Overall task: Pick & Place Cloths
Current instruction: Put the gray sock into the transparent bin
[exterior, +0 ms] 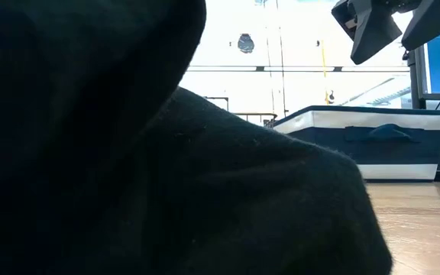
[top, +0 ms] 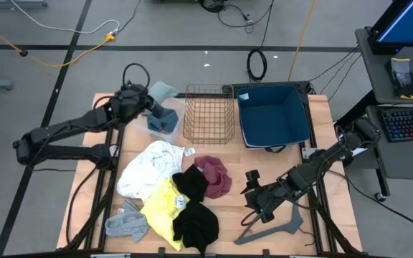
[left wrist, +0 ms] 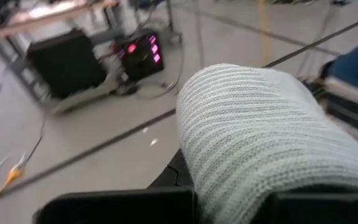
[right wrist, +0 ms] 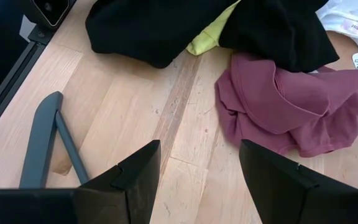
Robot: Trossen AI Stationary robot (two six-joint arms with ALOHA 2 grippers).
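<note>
High view shows the left gripper (top: pixel 155 109) raised at the table's far left corner, closed on a pale grey-green cloth (top: pixel 162 119) that hangs from it, just beside the wire basket (top: pixel 209 113). Left wrist view shows a pale ribbed fabric draped between that arm's own fingers, so the grip looks secure. To finish this carry well, I judge the arm should lift until the hanging tail clears the basket rim, travel until the cloth hangs wholly over the chosen container, and only then part the fingers; releasing too early risks leaving fabric draped over the rim.

The right gripper (right wrist: pixel 197 180) hovers over bare wood with its fingers spread wide and nothing between them. Just ahead of it lies the maroon cloth (right wrist: pixel 291 106), beyond that the black cloths (right wrist: pixel 166 25) with a strip of yellow cloth (right wrist: pixel 210 37) showing between them; the grey clothes hanger (right wrist: pixel 45 140) lies to one side. For its next grasp, a bunched fold of the maroon piece would suit better than a flat edge.

Both containers look empty: the wire basket shows only its mesh, and the navy fabric bin (top: pixel 273 115) beside it shows a bare blue floor. The white cloth (top: pixel 149 166) and grey cloth (top: pixel 126 222) remain on the table
</note>
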